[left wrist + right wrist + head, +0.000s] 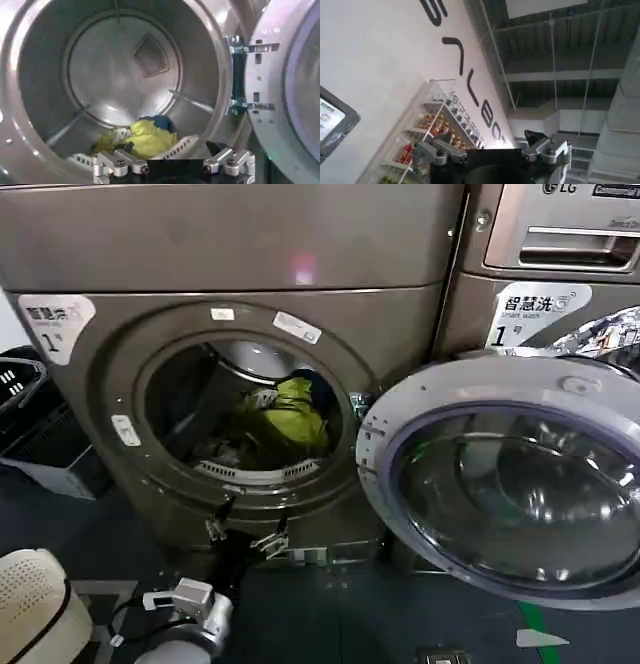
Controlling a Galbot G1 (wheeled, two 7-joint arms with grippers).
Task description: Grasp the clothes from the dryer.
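The dryer (250, 374) stands with its round door (510, 484) swung wide to the robot's right, the glass facing out. Inside the drum (120, 75) a small heap of clothes (285, 419) lies on the bottom: mostly a yellow-green garment, with a dark blue piece behind it and a pale scrap at its left side.

From the head view the left gripper (245, 532) hangs just below the lip of the opening, in front of the machine, its two fingers spread apart and holding nothing. It is outside the drum and well short of the heap.

The left wrist view looks straight into the drum, which the head view cannot do: it shows the perforated back wall, the ribs along the sides and the clothes (142, 137) resting low against the front lip, just beyond the left gripper (172, 160). It also shows the door hinge (240, 75) on the frame (hard to make out from the head).

The right wrist view points away from the machine, up at a white wall with dark lettering (455, 65), a wire shelf of bottles (435, 130) and ceiling beams. The right gripper (490, 150) sits at the near edge there, fingers apart, empty.

A second machine (550, 274) stands to the right of the dryer, and a dark basket (20, 394) shows at the left edge.
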